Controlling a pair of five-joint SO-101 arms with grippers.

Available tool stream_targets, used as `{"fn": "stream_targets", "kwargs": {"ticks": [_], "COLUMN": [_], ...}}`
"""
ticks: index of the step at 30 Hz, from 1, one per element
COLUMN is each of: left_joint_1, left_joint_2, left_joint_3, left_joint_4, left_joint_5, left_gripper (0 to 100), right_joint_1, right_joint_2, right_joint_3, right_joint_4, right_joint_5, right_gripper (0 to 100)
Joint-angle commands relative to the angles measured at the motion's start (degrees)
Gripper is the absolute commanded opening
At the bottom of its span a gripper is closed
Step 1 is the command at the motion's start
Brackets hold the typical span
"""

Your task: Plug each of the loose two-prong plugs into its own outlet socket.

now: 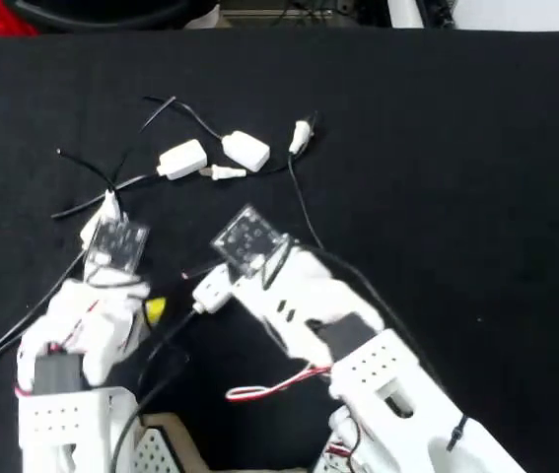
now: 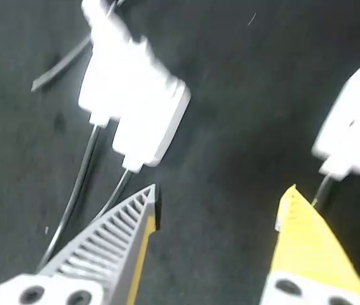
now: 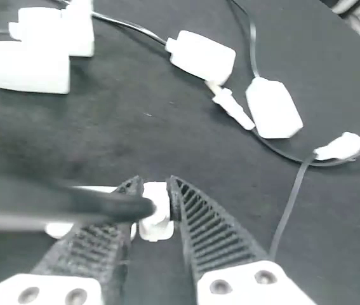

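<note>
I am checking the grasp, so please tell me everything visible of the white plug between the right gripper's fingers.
The white plug is a small, smooth piece, plastic by its look, with rounded edges. It sits between the fingertips of the right gripper, whose black ribbed fingers press it from both sides. More white shows behind one finger, so its body seems longer than the gripped part. The black cloth lies beneath it. A blurred black cable crosses in front; the plug's prongs are hidden.
</note>
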Motion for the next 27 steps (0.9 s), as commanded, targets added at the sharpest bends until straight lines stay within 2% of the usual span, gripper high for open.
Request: {"fn": "stream_targets", "kwargs": {"ticks": [1, 3, 8, 13, 23, 27], "left_joint_1": [-3.7, -4.4, -4.0, -4.4, -4.1, -4.0], "left_joint_2": [-12.0, -15.3, -13.5, -13.5, -13.5, -13.5], "left_joint_3": [5.8, 8.2, 8.9, 11.9, 11.9, 11.9], "left_joint_4": [3.1, 4.7, 4.8, 0.8, 0.8, 0.8], "left_joint_5": [-1.9, -1.9, -2.1, -2.3, -2.3, -2.3], "left_gripper": [30, 30, 30, 30, 30, 30], "right_joint_1": [-2.6, -3.6, -4.1, -3.6, -1.9, -2.6], "right_joint_2": [0.5, 3.9, 18.4, 23.9, 28.0, 34.4], "right_joint_3": [1.8, 2.1, -3.1, -4.2, -5.0, -10.6], "right_joint_4": [-8.9, -11.5, -14.9, -18.1, -17.8, -12.0], "right_joint_5": [-3.9, -3.3, -3.9, -3.3, -1.2, 0.9], "right_gripper": [1.1, 1.1, 1.1, 1.1, 1.1, 1.1]}}
